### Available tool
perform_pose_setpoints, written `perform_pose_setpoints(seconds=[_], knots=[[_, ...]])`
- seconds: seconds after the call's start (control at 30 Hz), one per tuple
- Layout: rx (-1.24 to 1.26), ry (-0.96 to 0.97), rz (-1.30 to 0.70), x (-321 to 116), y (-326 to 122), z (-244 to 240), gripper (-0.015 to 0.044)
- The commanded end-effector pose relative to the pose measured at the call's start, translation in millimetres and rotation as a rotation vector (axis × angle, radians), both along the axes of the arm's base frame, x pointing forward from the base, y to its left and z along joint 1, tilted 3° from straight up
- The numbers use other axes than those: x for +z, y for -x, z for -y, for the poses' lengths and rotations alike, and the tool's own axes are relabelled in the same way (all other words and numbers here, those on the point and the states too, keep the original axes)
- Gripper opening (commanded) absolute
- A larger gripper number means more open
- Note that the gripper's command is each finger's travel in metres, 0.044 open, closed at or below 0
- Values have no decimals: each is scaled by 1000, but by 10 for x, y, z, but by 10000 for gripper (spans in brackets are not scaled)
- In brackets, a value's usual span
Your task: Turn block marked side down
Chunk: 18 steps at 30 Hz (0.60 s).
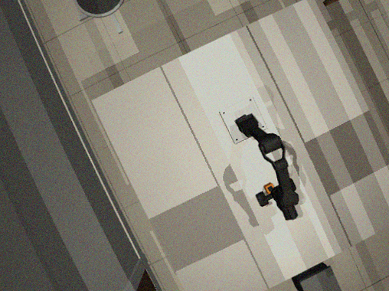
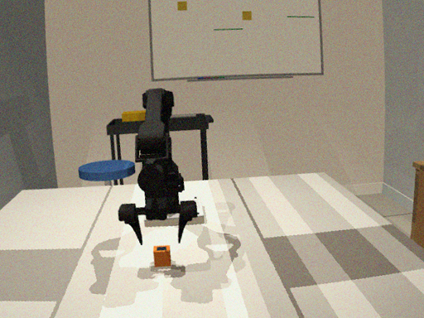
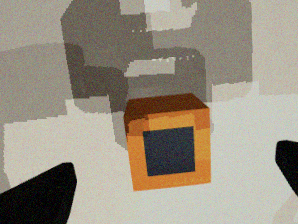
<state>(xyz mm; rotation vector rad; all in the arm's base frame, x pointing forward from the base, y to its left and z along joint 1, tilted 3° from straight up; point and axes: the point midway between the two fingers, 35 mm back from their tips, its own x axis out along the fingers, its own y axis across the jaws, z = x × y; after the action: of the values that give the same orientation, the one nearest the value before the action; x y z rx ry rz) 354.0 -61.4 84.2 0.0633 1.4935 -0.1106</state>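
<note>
Claw point(image 2: 160, 237): black, two tapered fingers point(image 2: 136, 226) pointing down, spread wide, nothing between them. Hangs above the tabletop, fingertips clear of the surface.

Block point(image 2: 162, 255): small orange cube, directly below the claw and slightly toward the exterior camera. Rests on the tabletop, apart from both fingers. Dark square mark faces up; in the wrist view the block point(image 3: 169, 147) lies between the two finger tips, its marked side toward the lens. In the top view only a corner of the block point(image 1: 268, 187) shows beside the wrist.

Arm point(image 2: 157, 139): black, rising behind the claw to a bent elbow, then down to a pale base plate point(image 1: 235, 125).

Tabletop point(image 2: 325, 253): white and grey striped, carrying the block, the base plate and overlapping shadows.

Beyond, behind the arm: blue stool point(image 2: 106, 169), dark cart point(image 2: 183, 123) with a yellow item, wall whiteboard point(image 2: 235, 28).
</note>
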Motion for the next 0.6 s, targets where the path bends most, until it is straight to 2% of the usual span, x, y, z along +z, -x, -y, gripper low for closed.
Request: perform_pose_setpoints(seconds=[0.0, 0.5, 0.57], knots=[[3, -6, -6, -86, 8, -9, 440], [3, -6, -6, -306, -2, -4, 440], [3, -6, -6, -306, -2, -4, 387]])
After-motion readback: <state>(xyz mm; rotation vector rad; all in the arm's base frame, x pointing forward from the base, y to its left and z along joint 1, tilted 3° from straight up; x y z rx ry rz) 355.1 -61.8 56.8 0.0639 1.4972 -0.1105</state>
